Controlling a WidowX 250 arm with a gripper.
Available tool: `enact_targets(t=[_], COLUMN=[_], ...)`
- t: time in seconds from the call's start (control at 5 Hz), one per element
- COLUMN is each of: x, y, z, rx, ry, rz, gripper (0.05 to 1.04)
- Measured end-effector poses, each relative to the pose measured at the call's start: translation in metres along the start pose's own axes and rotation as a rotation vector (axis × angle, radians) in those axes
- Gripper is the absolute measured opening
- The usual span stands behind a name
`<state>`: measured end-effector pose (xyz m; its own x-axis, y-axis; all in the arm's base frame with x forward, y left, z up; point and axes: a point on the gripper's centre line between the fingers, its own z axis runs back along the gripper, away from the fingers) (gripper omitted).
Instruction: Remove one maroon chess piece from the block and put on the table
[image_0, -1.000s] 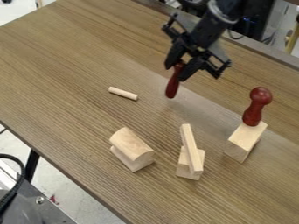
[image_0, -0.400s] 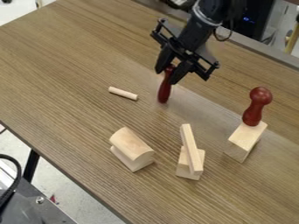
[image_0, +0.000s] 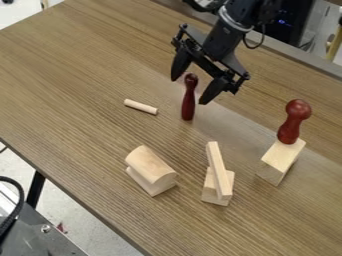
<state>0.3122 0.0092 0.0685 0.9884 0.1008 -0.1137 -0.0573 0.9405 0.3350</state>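
One little dowel (image_0: 141, 107) is lying just left of the slim maroon chess piece (image_0: 188, 102). Down-left of that piece, a rounded block (image_0: 150, 162) sits on a lower block (image_0: 151, 185). The piece itself stands upright on the table (image_0: 73, 75), gripper (image_0: 190, 90) released, fingers spread either side of its head. Down-right of it: plank (image_0: 218, 170) on a small block (image_0: 208, 189), then farther right, a round-headed maroon piece (image_0: 292, 122) on its pale block (image_0: 280, 159).

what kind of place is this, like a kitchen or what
Probably a robotics lab or workshop rather than a kitchen: a black robot arm hangs over a wood-grain table with wooden blocks, and there is metal equipment at the lower left.
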Motion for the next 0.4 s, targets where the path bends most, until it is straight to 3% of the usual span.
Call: enact_targets(t=[0.2,0.4], x=[-0.001,-0.01], y=[0.001,0.011], z=[0.001,0.026], rx=[-0.012,-0.063], ry=[0.004,-0.052], rz=[0.019,0.076], gripper=[1.002,0.999])
